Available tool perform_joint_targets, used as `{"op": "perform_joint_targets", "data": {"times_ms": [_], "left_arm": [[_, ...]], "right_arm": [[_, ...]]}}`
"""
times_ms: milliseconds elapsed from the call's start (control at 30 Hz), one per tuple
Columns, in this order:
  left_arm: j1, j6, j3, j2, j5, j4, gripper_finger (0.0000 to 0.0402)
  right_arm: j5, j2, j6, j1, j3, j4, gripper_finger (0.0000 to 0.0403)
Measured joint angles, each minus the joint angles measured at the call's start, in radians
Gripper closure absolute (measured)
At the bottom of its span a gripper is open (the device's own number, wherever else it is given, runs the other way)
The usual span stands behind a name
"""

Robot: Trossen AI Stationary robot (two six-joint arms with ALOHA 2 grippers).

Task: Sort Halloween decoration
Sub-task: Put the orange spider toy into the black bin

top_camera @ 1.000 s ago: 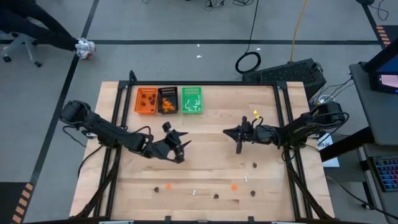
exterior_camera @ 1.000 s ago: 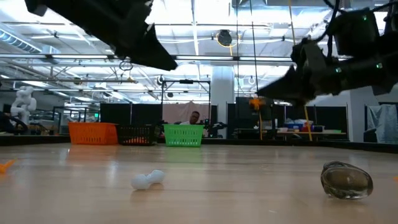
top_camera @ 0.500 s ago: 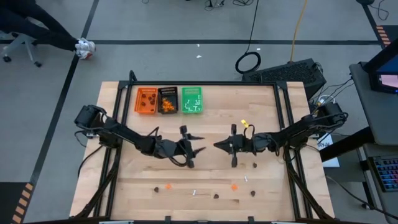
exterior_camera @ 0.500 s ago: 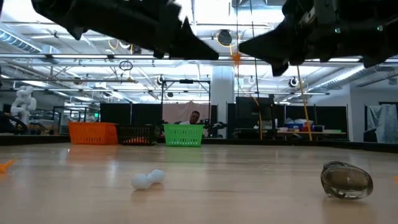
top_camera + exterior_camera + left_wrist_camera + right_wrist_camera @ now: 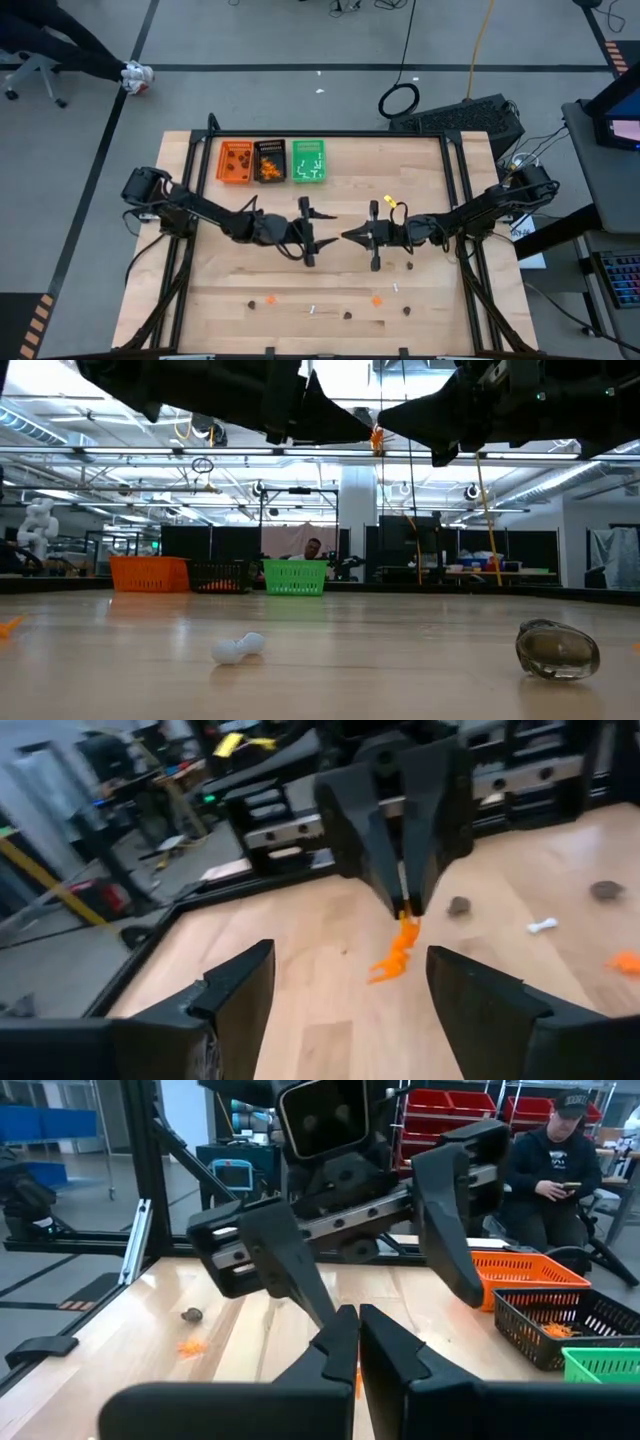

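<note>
Above the middle of the table my two grippers face each other tip to tip. My right gripper (image 5: pixel 347 236) is shut on an orange trinket (image 5: pixel 398 948), which also shows in the low view (image 5: pixel 377 438). My left gripper (image 5: pixel 316 236) is open, and its fingers (image 5: pixel 450 1240) stand on either side of the right fingertips without touching the trinket. Several more trinkets lie near the table's front edge: brown blobs (image 5: pixel 410 266), orange blobs (image 5: pixel 377 298) and white sticks (image 5: pixel 312 309). My right gripper pinches the orange trinket's upper end (image 5: pixel 405 918) between its two fingertips. The fingers lie about level and come from the table's right. The trinket hangs below the fingertips, well clear of the table.
An orange tray (image 5: pixel 236 162), a black tray (image 5: pixel 270 161) and a green tray (image 5: pixel 308 161) stand side by side at the far left. A white stick (image 5: pixel 237 648) and a brown blob (image 5: pixel 557 650) lie close to the front edge. A person sits beyond the table (image 5: pixel 560 1150).
My left gripper has gone toward the table's right, rolled, and its fingers have spread a little wider. My right gripper has risen and gone toward the table's left with the orange trinket, staying shut. The two tips have closed from well apart to almost meeting.
</note>
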Motion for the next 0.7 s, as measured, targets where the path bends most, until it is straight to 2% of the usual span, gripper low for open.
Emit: {"op": "perform_joint_targets", "data": {"times_ms": [67, 433, 567, 700], "left_arm": [[0.02, 0.013, 0.0, 0.0, 0.065, -0.001, 0.0151], [0.076, 0.069, 0.001, 0.007, 0.198, 0.001, 0.0219], [0.093, 0.069, 0.027, 0.019, 0.249, -0.018, 0.0261], [0.107, 0.08, 0.069, 0.051, 0.328, -0.088, 0.0324]], "right_arm": [[0.0, 0.0, 0.0, 0.0, 0.0, 0.0, 0.0403], [0.0, 0.0, 0.0, 0.0, 0.0, 0.002, 0.0403], [0.0, 0.0, -0.001, 0.0, 0.0, 0.009, 0.0403], [-0.001, 0.0, -0.002, 0.0, 0.0, 0.01, 0.0403]]}}
